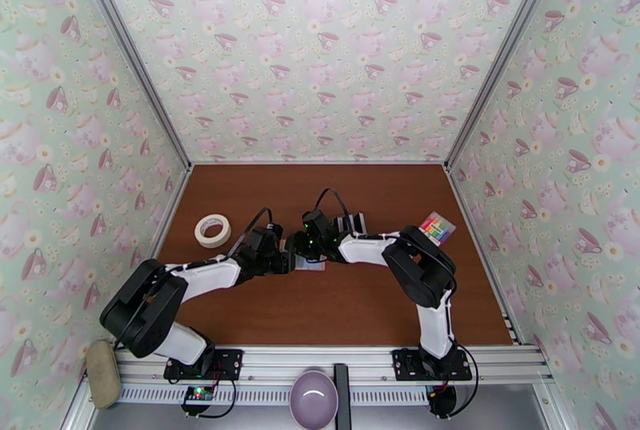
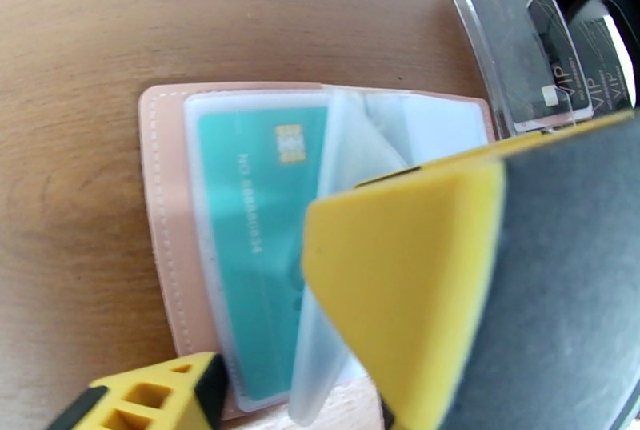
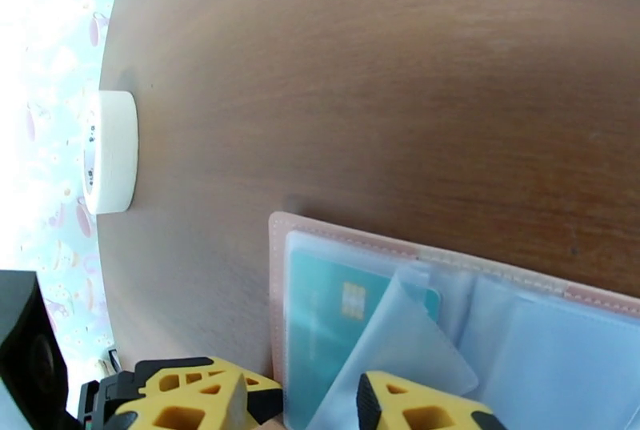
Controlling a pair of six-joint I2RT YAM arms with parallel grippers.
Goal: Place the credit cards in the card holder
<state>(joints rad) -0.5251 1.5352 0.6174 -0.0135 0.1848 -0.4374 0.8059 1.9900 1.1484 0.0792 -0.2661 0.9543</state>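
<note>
The pale pink card holder (image 2: pixel 160 207) lies open on the table, a teal credit card (image 2: pixel 256 223) with a gold chip inside its first clear sleeve. Other clear sleeves (image 2: pixel 352 143) stand lifted. My left gripper (image 2: pixel 264 319) is open, its yellow fingers (image 2: pixel 400 287) straddling the holder's near edge. My right gripper (image 3: pixel 302 391) is open too, over the holder's (image 3: pixel 276 295) corner, with a raised sleeve (image 3: pixel 400 335) running between its fingers. Black credit cards (image 2: pixel 536 55) stand in a clear rack just beyond. From above, both grippers (image 1: pixel 282 263) (image 1: pixel 308 250) meet at the holder (image 1: pixel 312 265).
A roll of white tape (image 1: pixel 212 230) lies left of the arms, also in the right wrist view (image 3: pixel 108 151). A rainbow-striped block (image 1: pixel 436 227) sits at the right. The card rack (image 1: pixel 350 223) stands behind the right gripper. A bowl (image 1: pixel 314 399) rests below the table's front rail.
</note>
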